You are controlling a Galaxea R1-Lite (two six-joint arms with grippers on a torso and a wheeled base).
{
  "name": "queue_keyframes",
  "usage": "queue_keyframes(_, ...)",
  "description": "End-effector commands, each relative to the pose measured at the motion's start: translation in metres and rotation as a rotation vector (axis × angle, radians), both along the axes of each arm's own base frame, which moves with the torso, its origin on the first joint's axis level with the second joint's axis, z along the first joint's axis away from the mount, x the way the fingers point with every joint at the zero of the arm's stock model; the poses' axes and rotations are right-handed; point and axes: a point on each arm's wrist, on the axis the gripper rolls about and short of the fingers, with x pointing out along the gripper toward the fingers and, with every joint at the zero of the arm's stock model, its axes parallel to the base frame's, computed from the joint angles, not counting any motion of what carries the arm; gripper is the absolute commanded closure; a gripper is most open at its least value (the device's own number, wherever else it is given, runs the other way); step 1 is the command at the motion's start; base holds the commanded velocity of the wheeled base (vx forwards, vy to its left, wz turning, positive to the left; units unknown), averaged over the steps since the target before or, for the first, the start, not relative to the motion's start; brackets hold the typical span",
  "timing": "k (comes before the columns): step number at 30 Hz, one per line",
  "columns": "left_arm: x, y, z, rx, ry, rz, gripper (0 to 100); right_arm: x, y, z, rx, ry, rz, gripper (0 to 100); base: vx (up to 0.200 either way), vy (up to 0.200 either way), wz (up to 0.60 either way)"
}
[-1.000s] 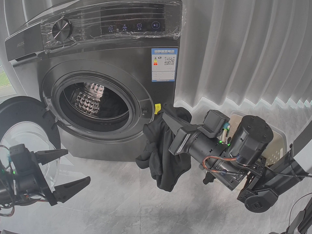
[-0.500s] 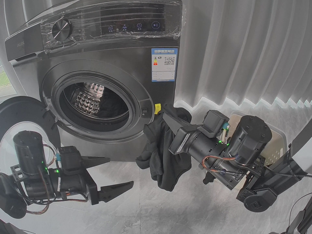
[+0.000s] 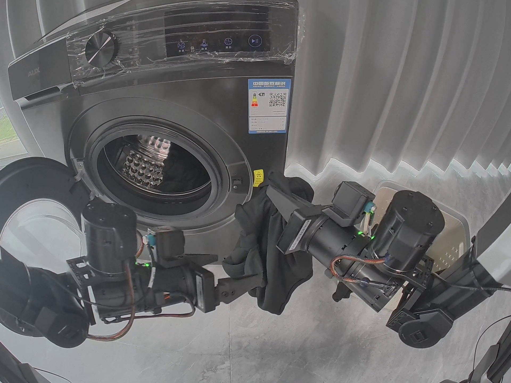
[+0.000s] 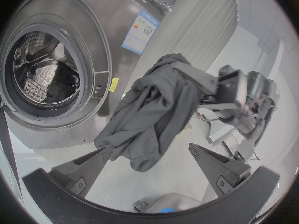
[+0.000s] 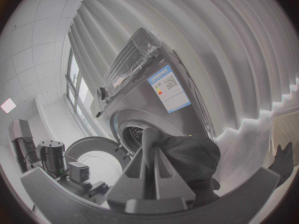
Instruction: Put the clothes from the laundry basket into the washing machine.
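Note:
A black garment (image 3: 271,256) hangs in the air in front of the washing machine (image 3: 159,81), beside its lower right corner. My right gripper (image 3: 277,191) is shut on the garment's top fold; its fingers (image 5: 154,162) pinch the cloth (image 5: 187,153). My left gripper (image 3: 239,271) is open, low at the garment's hanging bottom, with the cloth (image 4: 152,115) drooping between its spread fingers (image 4: 93,164). The round drum opening (image 3: 154,166) is open, and a dark cloth (image 4: 59,91) lies inside. The laundry basket (image 3: 458,230) stands on the floor behind my right arm.
The machine's door (image 3: 32,208) is swung open to the left, close behind my left arm. Pleated curtains (image 3: 399,81) hang along the right. Another dark cloth (image 5: 283,162) hangs at the basket's rim (image 5: 285,126). Grey tiled floor (image 3: 266,347) lies in front.
My left arm has swung from the far left across to the right, bringing its open gripper up to the garment's lower end. The right arm and garment have barely moved.

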Motion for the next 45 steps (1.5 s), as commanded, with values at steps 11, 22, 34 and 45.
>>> queue_keyframes(11,0.038,-0.038,-0.034,0.046,0.025,0.134,0,-0.002,0.001,0.000,0.007,-0.006,0.008,100,0.000,0.000,0.00)
queue_keyframes(22,0.051,-0.045,-0.041,0.030,-0.015,0.197,0,-0.003,0.002,0.000,0.006,-0.005,0.011,100,0.000,0.000,0.00)
queue_keyframes(34,0.044,-0.051,-0.042,0.022,-0.019,0.167,100,-0.001,0.000,0.000,0.006,-0.007,0.001,100,0.000,0.000,0.00)
queue_keyframes(45,0.035,-0.053,-0.039,0.000,-0.043,0.147,100,0.010,-0.009,-0.004,-0.008,0.006,-0.042,100,0.000,0.000,0.00)
